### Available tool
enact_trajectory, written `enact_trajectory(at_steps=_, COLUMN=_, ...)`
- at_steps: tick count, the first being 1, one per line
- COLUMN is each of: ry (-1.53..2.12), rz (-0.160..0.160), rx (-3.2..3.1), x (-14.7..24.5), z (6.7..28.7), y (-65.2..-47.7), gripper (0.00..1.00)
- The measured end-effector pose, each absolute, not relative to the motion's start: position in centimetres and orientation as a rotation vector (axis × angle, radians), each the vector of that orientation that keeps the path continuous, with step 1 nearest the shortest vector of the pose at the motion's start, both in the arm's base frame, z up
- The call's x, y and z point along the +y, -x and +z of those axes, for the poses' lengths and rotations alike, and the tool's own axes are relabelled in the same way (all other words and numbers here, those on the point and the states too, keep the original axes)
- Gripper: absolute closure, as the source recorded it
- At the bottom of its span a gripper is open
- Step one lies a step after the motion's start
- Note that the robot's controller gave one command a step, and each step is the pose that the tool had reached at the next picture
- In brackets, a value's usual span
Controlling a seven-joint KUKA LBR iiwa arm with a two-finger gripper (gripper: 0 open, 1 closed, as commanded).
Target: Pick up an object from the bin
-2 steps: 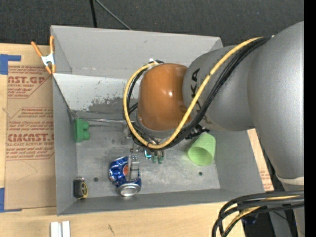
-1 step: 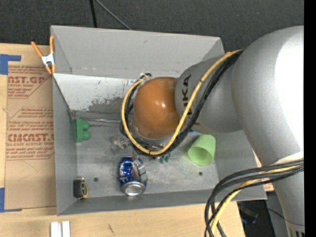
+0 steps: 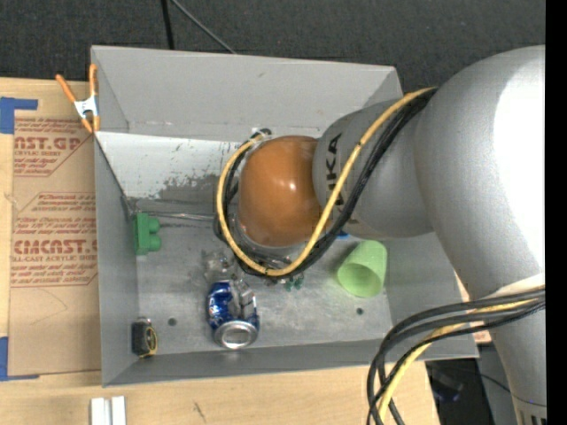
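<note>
Grey metal bin [image 3: 248, 87], contents and arm, listed near to far.

1. Small black-and-yellow object [image 3: 144, 336], kind not discernible. It lay in the near left corner of the bin floor, well apart from everything else.
2. Crushed blue drink can [image 3: 232, 312], with its silver end facing near. It lay on the floor near the middle of the near side, just on the near side of the arm's wrist, and was the thing closest to the end effector.
3. Pale green plastic cup [image 3: 362, 268], lying on its side right of centre, beside the arm.
4. Green toy block [image 3: 146, 235], against the left wall, about halfway back.
5. End effector [image 3: 254, 273], beneath the orange wrist cover [image 3: 276, 200] over the middle of the floor. Whether it was apart or together could not be told, and nothing was seen held in it.
6. Yellow-and-black cables [image 3: 232, 171], looped round the orange cover and running right along the silver arm [image 3: 478, 158].
</note>
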State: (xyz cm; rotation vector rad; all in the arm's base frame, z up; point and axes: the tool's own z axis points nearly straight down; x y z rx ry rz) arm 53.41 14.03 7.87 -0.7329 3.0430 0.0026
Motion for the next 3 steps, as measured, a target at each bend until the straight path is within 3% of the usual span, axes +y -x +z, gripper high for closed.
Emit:
enact_trajectory(at_steps=1, ry=1.790, rz=-0.007, rx=2.579, x=18.0, z=7.5, y=-53.2, gripper=1.00)
enact_trajectory(at_steps=2, ry=1.788, rz=-0.004, rx=2.572, x=14.6, z=18.4, y=-54.2, gripper=1.00)
enact_trajectory(at_steps=3, ry=1.808, rz=-0.002, rx=2.556, x=16.2, z=26.3, y=-53.1, gripper=1.00)
